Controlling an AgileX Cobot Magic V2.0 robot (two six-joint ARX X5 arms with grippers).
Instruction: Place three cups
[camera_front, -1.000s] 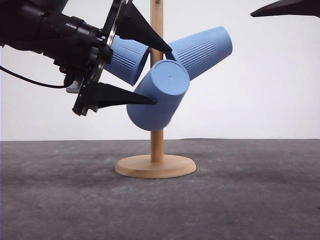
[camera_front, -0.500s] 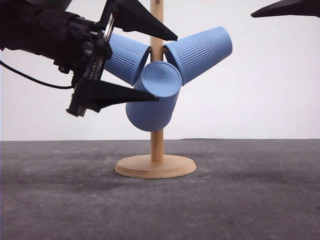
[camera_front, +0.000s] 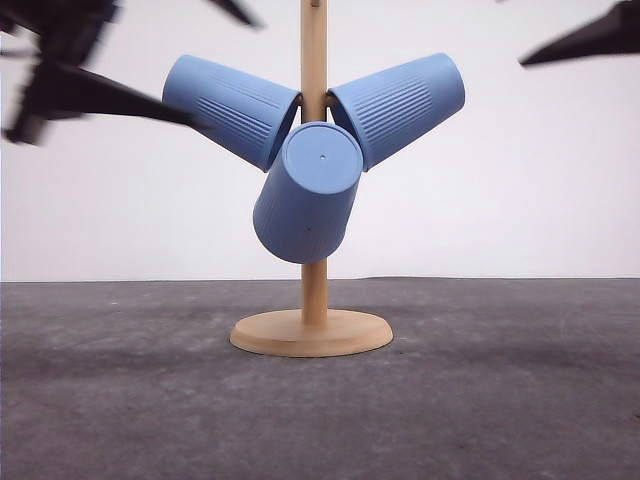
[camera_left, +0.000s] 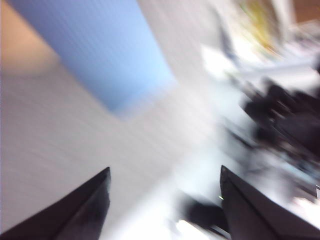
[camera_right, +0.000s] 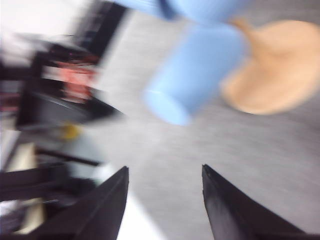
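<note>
- All three cups sit on the wooden rack (camera_front: 314, 250), which stands on the grey worktop (camera_front: 500, 400): the left cup (camera_front: 230, 108) and the right cup (camera_front: 400, 103) slant outward on upper pegs, and the front cup (camera_front: 308, 195) hangs lower, its flat base facing the camera.
- The left tool (camera_front: 150, 60) is beside the left cup, blurred, with its fingers spread wide and nothing between them; the left wrist view (camera_left: 165, 200) agrees.
- The right tool (camera_right: 164, 195) is also spread and empty, well apart from the rack.
- Judged from this, the placing looks complete; what remains is clearing both arms without nudging the rack.
</note>
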